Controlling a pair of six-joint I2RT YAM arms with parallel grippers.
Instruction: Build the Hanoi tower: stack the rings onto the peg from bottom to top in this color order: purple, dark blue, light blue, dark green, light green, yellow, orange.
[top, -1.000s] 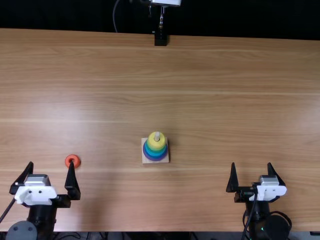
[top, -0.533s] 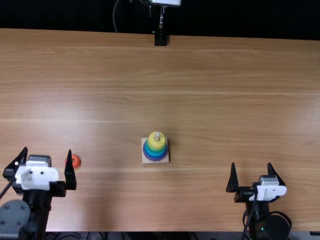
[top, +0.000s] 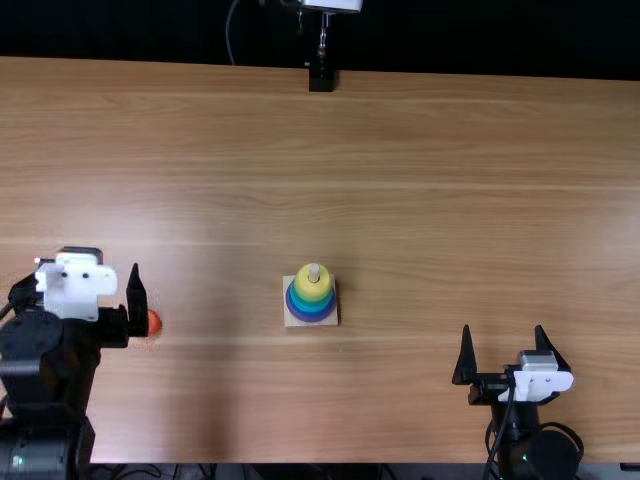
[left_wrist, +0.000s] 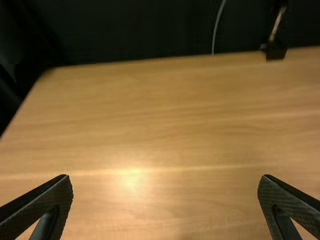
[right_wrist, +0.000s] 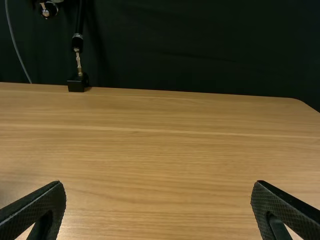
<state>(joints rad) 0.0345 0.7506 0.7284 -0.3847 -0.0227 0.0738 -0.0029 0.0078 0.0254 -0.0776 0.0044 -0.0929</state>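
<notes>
Ideally, the left pincer, its fingers apart, should centre over the orange ring, at its four o'clock, before closing.

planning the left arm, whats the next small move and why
Probably ease the open left gripper rightward until it straddles the orange ring: that shows just past its right finger, and the yellow ring already sits topmost on the peg, leaving orange.
</notes>
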